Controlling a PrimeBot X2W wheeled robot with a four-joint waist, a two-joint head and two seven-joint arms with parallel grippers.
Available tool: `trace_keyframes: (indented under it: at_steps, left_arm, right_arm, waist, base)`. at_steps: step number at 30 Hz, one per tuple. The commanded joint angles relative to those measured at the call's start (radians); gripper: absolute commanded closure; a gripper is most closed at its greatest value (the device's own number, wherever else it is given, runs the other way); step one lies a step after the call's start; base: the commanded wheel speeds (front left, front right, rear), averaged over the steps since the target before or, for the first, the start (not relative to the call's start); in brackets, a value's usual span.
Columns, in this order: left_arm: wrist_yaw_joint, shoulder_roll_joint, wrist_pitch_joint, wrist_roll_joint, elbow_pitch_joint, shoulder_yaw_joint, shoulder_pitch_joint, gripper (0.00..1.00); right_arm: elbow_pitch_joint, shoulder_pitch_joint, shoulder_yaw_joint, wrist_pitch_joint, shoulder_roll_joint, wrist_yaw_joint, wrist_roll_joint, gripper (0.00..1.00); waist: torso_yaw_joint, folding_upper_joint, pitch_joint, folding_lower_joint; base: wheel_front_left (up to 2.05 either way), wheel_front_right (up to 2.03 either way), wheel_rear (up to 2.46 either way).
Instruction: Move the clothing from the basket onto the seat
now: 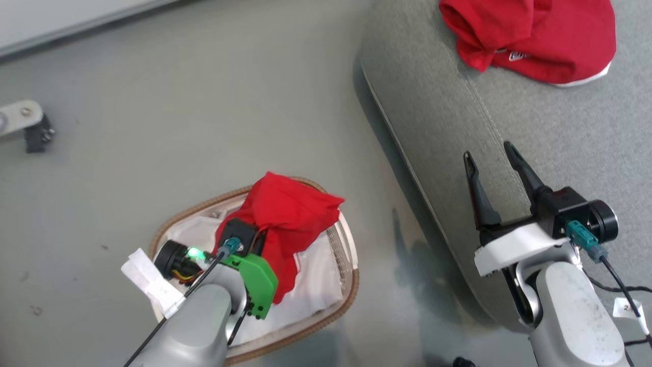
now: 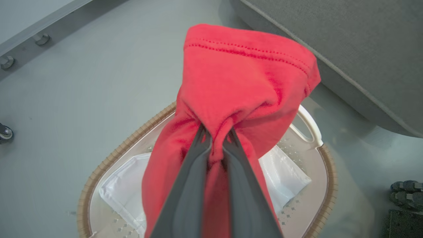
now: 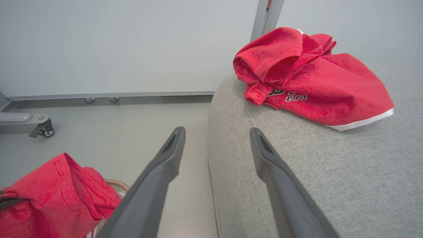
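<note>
A red garment [image 1: 285, 219] hangs bunched over the white basket [image 1: 346, 239] with its brown woven rim. My left gripper [image 2: 216, 137] is shut on this red cloth, which drapes over both fingers and rises above them. The white liner [image 2: 125, 188] lies in the basket [image 2: 314, 172] below. A second red garment [image 1: 535, 35] with white trim and lettering lies on the grey seat [image 1: 458, 117]. My right gripper [image 1: 491, 158] hovers open over the seat's near edge with nothing between its fingers. From the right wrist, that garment [image 3: 310, 79] rests on the seat [image 3: 330, 165], and the held one [image 3: 56, 198] shows at lower left.
The grey floor [image 1: 178, 127] surrounds the basket. A caster on a metal leg [image 1: 30, 127] stands at the left. A pale wall with a metal base rail [image 3: 109, 96] runs behind. Dark cables [image 1: 621, 285] trail by my right arm.
</note>
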Motion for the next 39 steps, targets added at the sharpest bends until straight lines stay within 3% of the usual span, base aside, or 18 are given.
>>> trace_keyframes:
  at_steps: [1, 12, 20, 28, 39]
  left_arm:
    - [-0.004, -0.003, -0.008, -0.003, -0.028, -0.005, 0.008, 1.0]
    - [-0.029, 0.002, -0.007, 0.03, -0.239, -0.031, -0.03, 1.0]
    - [-0.044, 0.022, 0.004, 0.047, -0.306, -0.071, -0.114, 1.0]
    - [-0.053, 0.054, 0.053, 0.038, -0.394, -0.102, -0.249, 1.0]
    - [-0.054, 0.05, 0.079, -0.008, -0.48, -0.135, -0.348, 1.0]
  right_arm:
    - [0.007, 0.027, -0.007, -0.005, -0.004, -0.001, -0.014, 0.0]
    - [0.029, 0.141, -0.039, -0.005, -0.004, -0.001, -0.065, 0.0]
    - [0.029, 0.182, -0.034, -0.005, -0.004, -0.001, -0.079, 0.0]
    - [0.032, 0.164, 0.006, -0.005, -0.004, -0.001, -0.087, 0.0]
    - [0.077, 0.108, 0.079, -0.005, -0.004, -0.001, -0.131, 0.0]
  waist:
    - [0.102, 0.0, -0.142, 0.0001]
    - [0.168, 0.0, -0.352, 0.0001]
    - [0.193, 0.0, -0.446, 0.0001]
    - [0.204, 0.0, -0.474, 0.0001]
    - [0.223, 0.0, -0.492, 0.0001]
  base:
    - [0.0, 0.0, 0.0]
    - [0.0, 0.0, 0.0]
    - [0.0, 0.0, 0.0]
    - [0.0, 0.0, 0.0]
    - [0.0, 0.0, 0.0]
